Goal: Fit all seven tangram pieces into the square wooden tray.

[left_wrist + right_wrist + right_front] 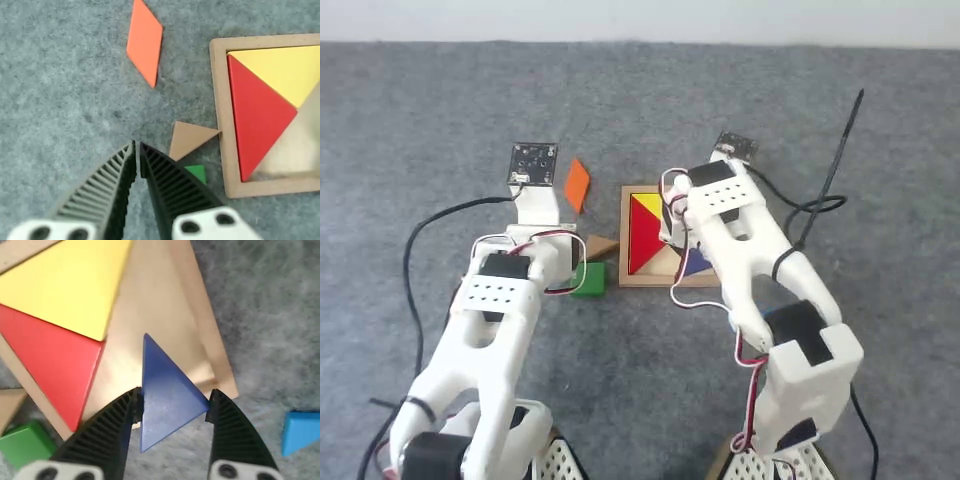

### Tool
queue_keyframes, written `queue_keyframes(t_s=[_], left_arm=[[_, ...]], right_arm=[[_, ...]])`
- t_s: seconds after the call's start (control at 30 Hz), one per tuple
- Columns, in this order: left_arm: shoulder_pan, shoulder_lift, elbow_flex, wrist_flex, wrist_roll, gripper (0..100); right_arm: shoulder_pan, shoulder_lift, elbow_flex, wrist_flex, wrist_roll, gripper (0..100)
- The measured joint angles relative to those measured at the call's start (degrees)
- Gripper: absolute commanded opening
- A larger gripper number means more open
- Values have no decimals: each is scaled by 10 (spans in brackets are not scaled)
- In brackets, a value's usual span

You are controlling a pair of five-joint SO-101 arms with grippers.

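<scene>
Item 1, square wooden tray (624,240) (220,100) (212,340): flat on the grey tabletop (440,120), between my two arms.
- Seated in it: yellow triangle (647,205) (280,65) (65,285) and red triangle (642,240) (255,115) (50,355), edge to edge. The rest of the tray floor shows bare wood.

Item 2, dark blue triangle (165,410) (695,263): pinched by its edges in my right end effector (173,397). Its apex is over the tray floor, its wider part over the tray's corner rim and the tabletop.

Item 3, tan triangle (190,137) (602,245) (10,405): on the tabletop outside the tray, one tip against the outer rim.

Item 4, green piece (588,280) (196,172) (25,442): just beside the tan triangle.

Item 5, orange parallelogram (577,185) (145,40): on the tabletop, apart from the tray.

Item 6, light blue piece (300,430): on the tabletop on the tray's other side, near the corner.

Item 7, my left end effector (136,147): fingers pressed together, gripping nothing, above the tabletop near the tan triangle.
</scene>
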Motion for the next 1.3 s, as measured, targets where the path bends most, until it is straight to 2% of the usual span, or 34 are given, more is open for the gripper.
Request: queue_keyframes(t_s=[0.23,0.47,0.77,0.97,1.03,1.2,1.3], left_arm=[[0,0,-1,12,1,12],[-11,0,-1,16,4,12],[-13,0,-1,16,2,12],[-13,0,-1,16,3,12],[-13,0,-1,16,3,12],[-13,0,-1,16,3,12],[-13,0,-1,16,3,12]], right_arm=[[1,0,0,-1,-1,165],[2,0,-1,-3,-1,316],[2,5,-18,-3,15,322],[11,5,-91,57,161,309],[15,5,-104,71,216,249],[12,25,-113,59,342,18],[19,49,-113,11,367,10]])
